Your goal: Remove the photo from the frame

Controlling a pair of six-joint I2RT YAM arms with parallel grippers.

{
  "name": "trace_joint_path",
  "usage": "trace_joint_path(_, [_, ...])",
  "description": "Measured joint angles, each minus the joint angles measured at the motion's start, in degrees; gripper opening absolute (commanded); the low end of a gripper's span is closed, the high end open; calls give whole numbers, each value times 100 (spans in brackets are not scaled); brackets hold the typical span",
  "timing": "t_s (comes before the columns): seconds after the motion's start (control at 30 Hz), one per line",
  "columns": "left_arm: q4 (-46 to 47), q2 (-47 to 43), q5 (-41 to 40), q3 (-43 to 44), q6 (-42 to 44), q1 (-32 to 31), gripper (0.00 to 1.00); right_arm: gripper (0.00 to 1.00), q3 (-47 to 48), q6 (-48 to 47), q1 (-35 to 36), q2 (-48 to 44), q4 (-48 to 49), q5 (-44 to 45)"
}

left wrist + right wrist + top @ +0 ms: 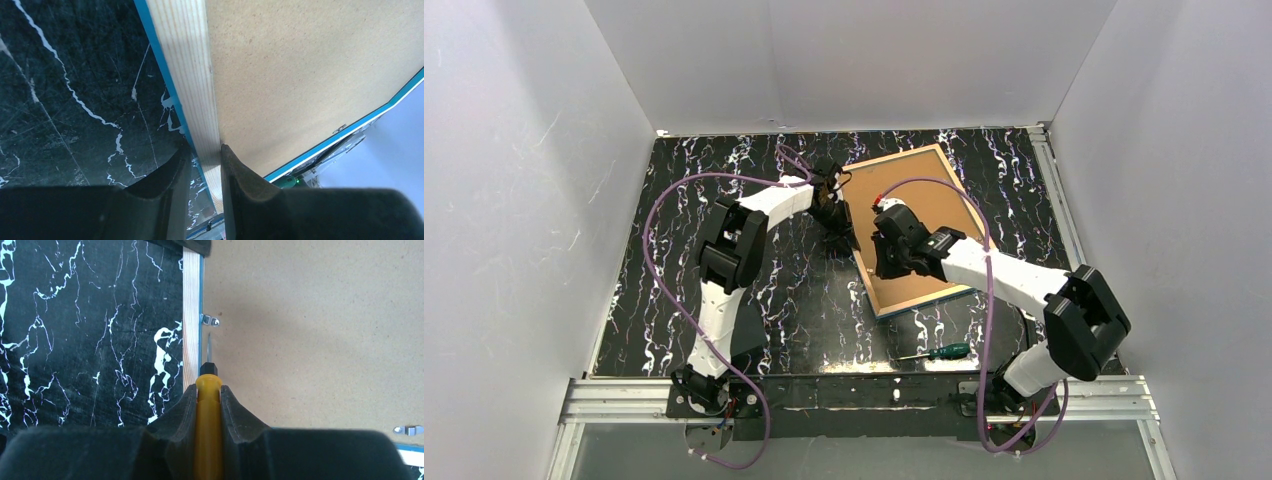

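Frame [190, 75] in left fingers [165, 190]; screwdriver [207, 440], right fingers [172, 427]

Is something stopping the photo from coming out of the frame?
Yes. The frame lies face down, and the brown backing board fills its back, with small metal tabs at its edge. The photo is out of sight, likely underneath. The right gripper points a yellow screwdriver at one tab.

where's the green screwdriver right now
In the top view the green screwdriver lies on the table near the front edge, just in front of the frame's near corner and left of the right arm's base.
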Motion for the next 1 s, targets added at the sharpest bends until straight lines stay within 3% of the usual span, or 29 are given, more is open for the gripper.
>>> trace_joint_path(0.63, [105, -42, 63, -94, -7, 22, 0, 1, 605, -129, 138, 511, -223, 407])
trace_joint_path(1.0, [105, -44, 63, -96, -9, 24, 0, 1, 356, 42, 581, 306, -212, 874])
